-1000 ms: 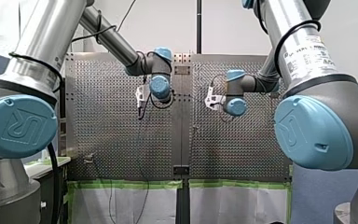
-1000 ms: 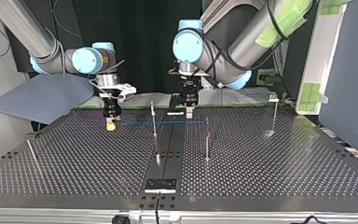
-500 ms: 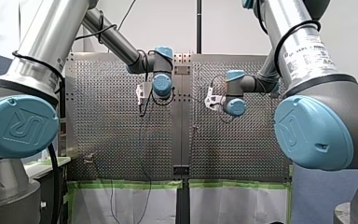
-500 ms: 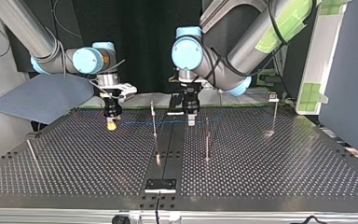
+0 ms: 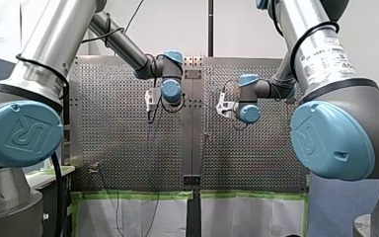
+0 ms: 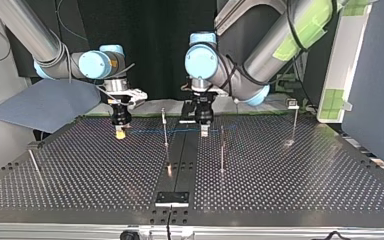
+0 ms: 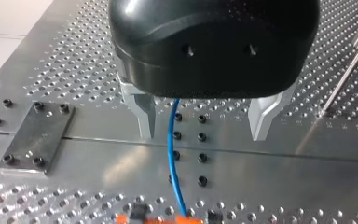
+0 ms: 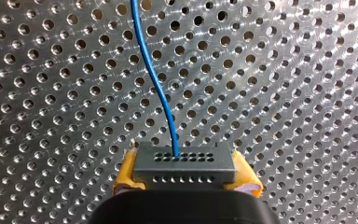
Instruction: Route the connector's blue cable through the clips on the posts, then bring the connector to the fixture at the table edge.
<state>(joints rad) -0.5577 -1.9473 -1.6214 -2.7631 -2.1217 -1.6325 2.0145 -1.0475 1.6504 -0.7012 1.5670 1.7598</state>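
Connector (image 8: 184,161): a small grey block, rigid and judged light. It sits clamped in my right gripper (image 8: 185,175), whose yellow pads (image 8: 127,173) press its two end faces, above the perforated table (image 6: 305,175). Its blue cable (image 8: 156,88) leaves one hole in the block's face and runs ahead in a loose curve. That marks it as thin, limp and liable to sag; it will take a pull but no push. In the top view it runs level from my right gripper, past a slim post (image 6: 165,127), to my left gripper (image 7: 203,116) near the table's central seam. Whether it sits in that post's clip cannot be told. My left gripper stands wide open and holds nothing. Its metal fingers (image 7: 142,109) stand either side of the cable, which lies nearer one finger and appears to touch neither. Recommended hold: on the cable itself, close to the clip to be threaded, with a light grip that avoids strain at the entry hole.
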